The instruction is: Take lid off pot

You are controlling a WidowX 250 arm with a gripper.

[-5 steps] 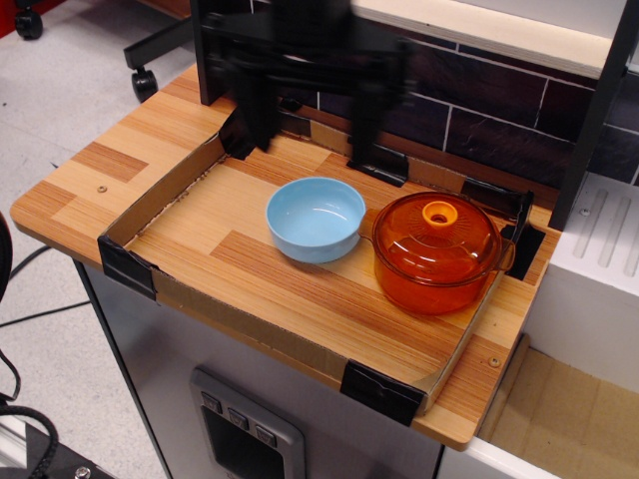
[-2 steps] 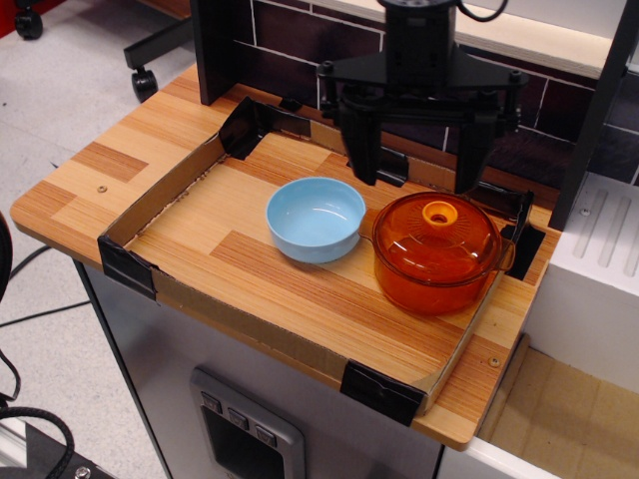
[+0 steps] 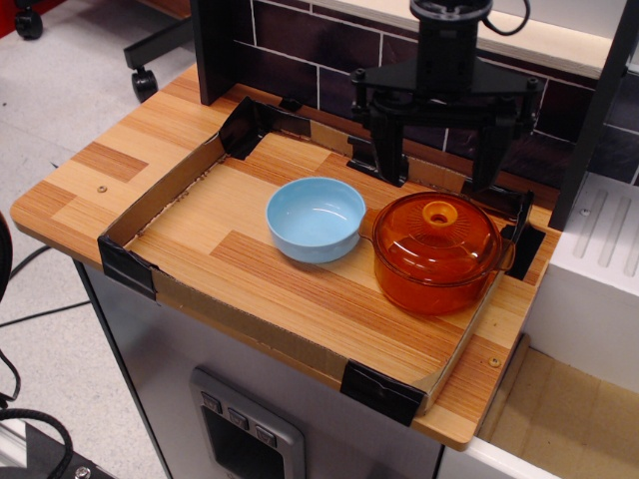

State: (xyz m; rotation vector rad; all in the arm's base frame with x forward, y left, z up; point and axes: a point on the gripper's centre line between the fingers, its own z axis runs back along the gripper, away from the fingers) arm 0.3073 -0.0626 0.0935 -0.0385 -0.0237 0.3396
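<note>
The amber-orange glass pot [image 3: 434, 279] stands at the right end of the cardboard-walled tray [image 3: 150, 195]. The domed amber lid [image 3: 436, 238] sits on it, with its pale orange knob [image 3: 439, 213] in the centre. My black gripper [image 3: 438, 180] hangs above and just behind the pot, over the knob. It is open wide and empty, one finger [image 3: 388, 158] left of the knob and the other to its right. The fingertips are above the lid and do not touch it.
A light blue bowl [image 3: 316, 218] sits left of the pot, almost touching it. The low cardboard tray has black taped corners [image 3: 381, 391]. A dark brick wall [image 3: 519, 110] runs behind. A white unit [image 3: 589, 269] stands at the right.
The gripper has moved right from the tray's back left, across the back of the tray, to above the pot. The pot, lid and bowl have not moved.
</note>
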